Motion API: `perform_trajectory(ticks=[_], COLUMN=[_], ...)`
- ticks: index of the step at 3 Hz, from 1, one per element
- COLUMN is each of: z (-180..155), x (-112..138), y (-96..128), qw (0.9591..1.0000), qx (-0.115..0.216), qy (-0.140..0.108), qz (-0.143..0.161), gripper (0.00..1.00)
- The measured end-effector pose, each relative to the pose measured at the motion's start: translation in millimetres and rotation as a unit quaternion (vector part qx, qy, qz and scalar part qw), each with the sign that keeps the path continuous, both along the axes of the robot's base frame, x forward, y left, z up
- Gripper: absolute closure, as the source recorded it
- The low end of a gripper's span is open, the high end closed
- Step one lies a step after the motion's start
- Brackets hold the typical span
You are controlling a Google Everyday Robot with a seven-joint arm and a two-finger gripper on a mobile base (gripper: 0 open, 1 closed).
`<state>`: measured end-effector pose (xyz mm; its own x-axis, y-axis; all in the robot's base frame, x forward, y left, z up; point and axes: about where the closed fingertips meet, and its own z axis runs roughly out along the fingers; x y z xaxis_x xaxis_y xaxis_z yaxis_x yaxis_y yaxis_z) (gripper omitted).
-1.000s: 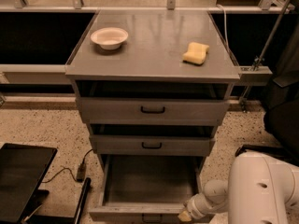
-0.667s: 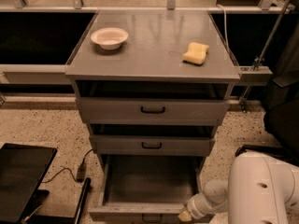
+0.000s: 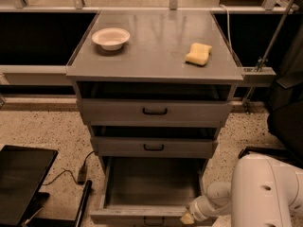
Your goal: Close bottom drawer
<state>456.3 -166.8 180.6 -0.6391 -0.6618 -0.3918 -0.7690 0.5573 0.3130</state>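
Note:
The bottom drawer point(image 3: 151, 183) of the grey metal cabinet point(image 3: 154, 60) is pulled far out, its bare grey box open to view. Its flat front point(image 3: 137, 216) lies at the lower edge of the view, with the black loop handle point(image 3: 154, 220) partly cut off. The two drawers above it point(image 3: 154, 111) point(image 3: 154, 147) stand slightly out. My white arm point(image 3: 265, 193) comes in from the lower right. My gripper point(image 3: 188, 217) sits at the right end of the bottom drawer's front, mostly hidden at the frame's edge.
A white bowl point(image 3: 111, 38) and a yellow sponge point(image 3: 199, 54) sit on the cabinet top. A black flat object point(image 3: 21, 183) lies on the speckled floor at the left, with a cable point(image 3: 71, 174) near the cabinet. Dark items stand at the right.

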Motion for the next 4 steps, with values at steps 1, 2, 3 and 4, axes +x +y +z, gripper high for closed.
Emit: perform_trajectory(ticks=[1,2,3,4], z=[0,0,6,44], x=[0,0,0,3], y=[0,0,3,15], qw=[1.0000,1.0000,1.0000,0.9985], qx=[0.000,0.000,-0.004,-0.019], qy=[0.000,0.000,-0.007,-0.051], qz=[0.000,0.000,0.001,0.007], gripper=[0.12,0.00,0.00,0.00])
